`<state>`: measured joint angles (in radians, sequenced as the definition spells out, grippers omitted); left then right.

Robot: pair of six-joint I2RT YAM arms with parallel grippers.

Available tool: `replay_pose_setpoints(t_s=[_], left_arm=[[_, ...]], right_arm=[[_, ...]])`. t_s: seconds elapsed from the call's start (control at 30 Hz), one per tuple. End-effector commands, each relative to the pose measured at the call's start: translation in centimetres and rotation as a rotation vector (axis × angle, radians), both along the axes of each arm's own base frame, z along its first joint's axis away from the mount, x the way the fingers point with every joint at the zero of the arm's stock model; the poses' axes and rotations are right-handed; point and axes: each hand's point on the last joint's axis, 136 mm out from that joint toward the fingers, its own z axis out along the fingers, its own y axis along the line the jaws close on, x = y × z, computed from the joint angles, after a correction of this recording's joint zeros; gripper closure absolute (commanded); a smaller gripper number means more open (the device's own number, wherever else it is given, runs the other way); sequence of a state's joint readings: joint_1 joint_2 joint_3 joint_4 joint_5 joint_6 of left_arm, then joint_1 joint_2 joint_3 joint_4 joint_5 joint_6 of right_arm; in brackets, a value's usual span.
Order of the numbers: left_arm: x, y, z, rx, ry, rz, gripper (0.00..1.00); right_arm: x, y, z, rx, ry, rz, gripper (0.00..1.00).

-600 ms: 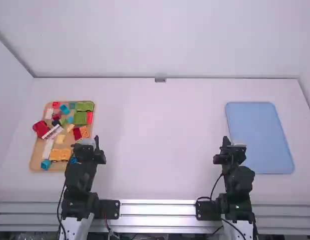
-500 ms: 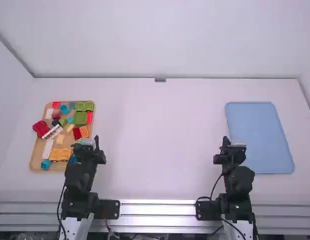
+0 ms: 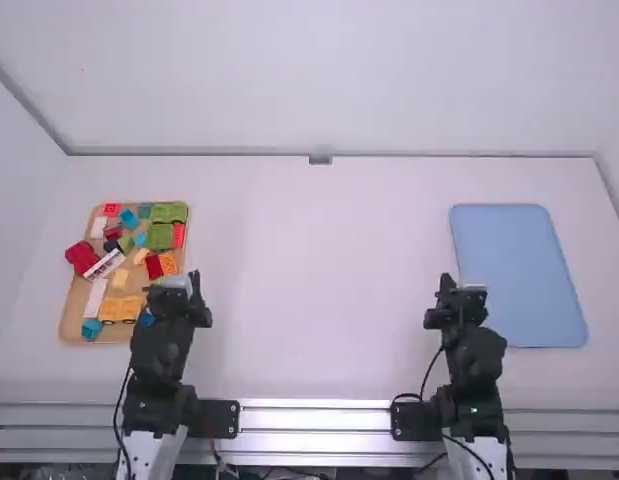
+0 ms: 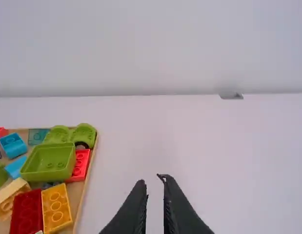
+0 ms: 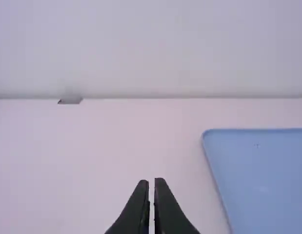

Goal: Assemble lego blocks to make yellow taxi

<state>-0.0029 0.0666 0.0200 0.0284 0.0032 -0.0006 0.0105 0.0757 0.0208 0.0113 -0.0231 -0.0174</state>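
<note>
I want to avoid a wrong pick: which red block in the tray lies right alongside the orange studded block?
The dark red block, long side by long side with the orange block. The brighter red block sits beside the green box-shaped piece instead.

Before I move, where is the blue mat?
In the high view, the blue mat lies on the right of the table, beside and beyond the right arm.

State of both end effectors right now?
Left black two-finger end effector: slightly open, narrow gap, holding nothing.
Right black two-finger end effector: barely open, thin sliver between fingers, holding nothing.
</note>
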Motion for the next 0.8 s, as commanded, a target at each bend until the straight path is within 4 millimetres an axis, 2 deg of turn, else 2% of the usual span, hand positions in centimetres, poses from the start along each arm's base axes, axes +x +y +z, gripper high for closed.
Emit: replay_pose_setpoints(t_s=[0.0,0.37,0.77], left_arm=[[0.0,0.0,2.3,0.012,-0.040,-0.004,0.86],[0.7,0.1,4.6,0.001,-0.014,-0.005,0.69],[3.0,0.3,7.8,-0.018,0.041,-0.004,0.45]], right_arm=[[0.0,0.4,2.5,-0.008,-0.043,0.023,0.94],[0.5,1.7,4.6,-0.023,-0.023,0.084,0.87],[2.1,4.8,7.9,-0.042,-0.001,0.227,0.75]])
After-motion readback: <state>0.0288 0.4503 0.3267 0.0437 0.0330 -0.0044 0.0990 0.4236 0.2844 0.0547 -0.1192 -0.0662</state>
